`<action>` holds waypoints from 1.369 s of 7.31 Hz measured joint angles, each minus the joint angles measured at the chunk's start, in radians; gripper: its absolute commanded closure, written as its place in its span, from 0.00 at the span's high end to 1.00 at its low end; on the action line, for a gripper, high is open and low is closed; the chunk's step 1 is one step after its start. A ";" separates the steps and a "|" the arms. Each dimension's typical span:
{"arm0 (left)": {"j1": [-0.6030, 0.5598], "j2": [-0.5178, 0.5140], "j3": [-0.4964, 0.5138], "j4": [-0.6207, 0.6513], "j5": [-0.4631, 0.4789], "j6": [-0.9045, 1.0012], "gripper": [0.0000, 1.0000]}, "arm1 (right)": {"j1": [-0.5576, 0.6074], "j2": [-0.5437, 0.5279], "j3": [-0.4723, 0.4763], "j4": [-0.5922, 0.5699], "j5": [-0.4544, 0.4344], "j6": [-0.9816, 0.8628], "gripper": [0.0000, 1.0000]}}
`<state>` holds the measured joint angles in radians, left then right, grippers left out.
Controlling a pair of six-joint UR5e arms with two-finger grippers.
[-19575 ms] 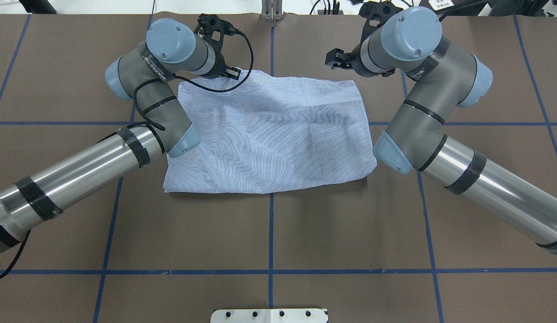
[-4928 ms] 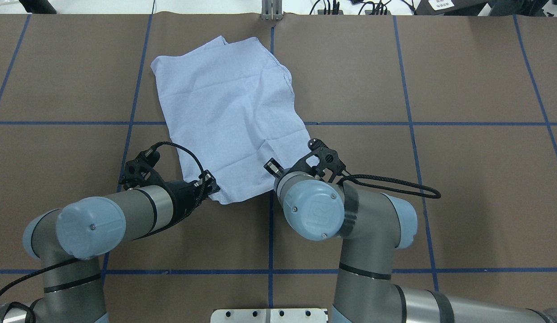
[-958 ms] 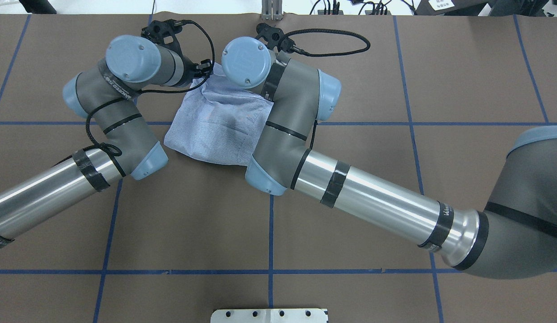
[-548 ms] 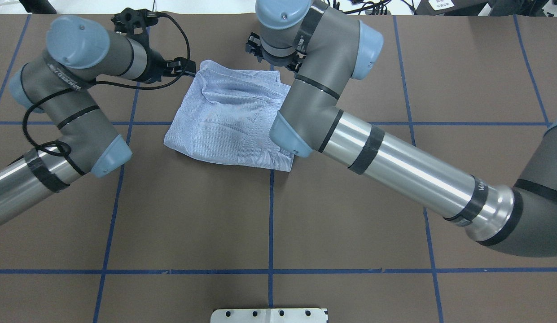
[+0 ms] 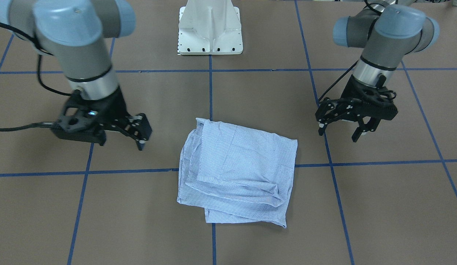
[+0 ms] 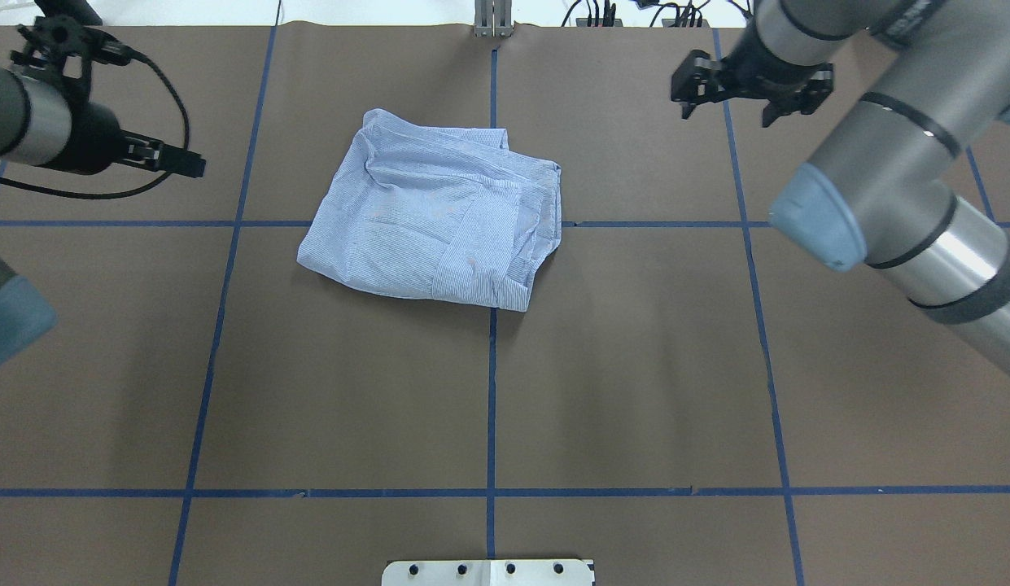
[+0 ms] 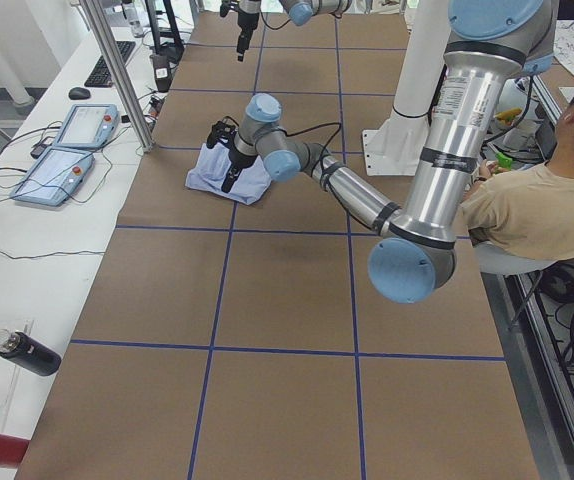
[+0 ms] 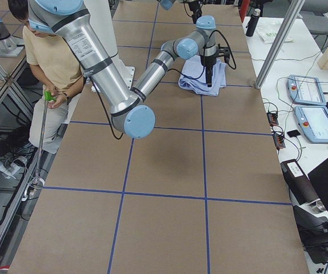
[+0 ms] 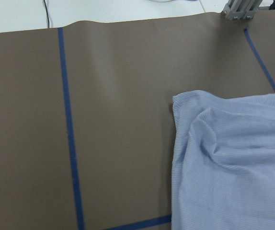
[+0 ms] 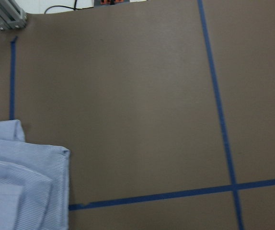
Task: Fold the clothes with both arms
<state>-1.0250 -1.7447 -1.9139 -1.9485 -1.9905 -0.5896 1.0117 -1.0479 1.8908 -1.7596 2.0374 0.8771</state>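
The light blue and white striped shirt [image 6: 431, 220] lies folded into a rough, rumpled square on the brown table, far of centre. It also shows in the front view [image 5: 235, 173] and at the edge of both wrist views [image 9: 233, 163] [image 10: 22, 191]. My left gripper [image 6: 191, 165] [image 5: 338, 133] hangs open and empty above the table, well to the left of the shirt. My right gripper [image 6: 728, 106] [image 5: 119, 143] hangs open and empty, well to the right of it. Neither touches the cloth.
The table [image 6: 635, 366] is brown with a grid of blue tape lines. The white pedestal base [image 5: 210, 29] stands at the robot's edge. A metal post [image 6: 492, 20] stands at the far edge. A seated person [image 7: 537, 200] is beside the robot.
Both grippers were at the shirt's far corners; the left has let go and both have swung outward, left to the left, right to the right. The shirt rests folded smaller than before.
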 measured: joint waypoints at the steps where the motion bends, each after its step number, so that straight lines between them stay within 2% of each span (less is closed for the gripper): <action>1: -0.118 0.081 -0.009 0.005 -0.071 0.194 1.00 | 0.083 -0.110 0.055 -0.006 0.056 -0.150 1.00; 3: -0.358 0.207 0.029 0.007 -0.168 0.527 1.00 | 0.263 -0.319 0.095 -0.005 0.147 -0.491 1.00; 4: -0.458 0.258 0.067 0.003 -0.217 0.631 1.00 | 0.359 -0.415 0.095 -0.004 0.182 -0.668 1.00; 6: -0.571 0.334 0.147 -0.001 -0.298 0.693 1.00 | 0.519 -0.606 0.094 -0.002 0.245 -0.906 1.00; 8: -0.651 0.351 0.207 0.007 -0.323 0.705 1.00 | 0.587 -0.737 0.088 0.013 0.267 -0.964 1.00; 10: -0.672 0.366 0.209 0.059 -0.329 0.703 1.00 | 0.560 -0.755 0.081 0.057 0.229 -0.897 1.00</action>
<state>-1.6966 -1.3782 -1.7051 -1.8898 -2.3198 0.1136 1.5717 -1.8028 1.9718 -1.7027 2.2662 -0.0196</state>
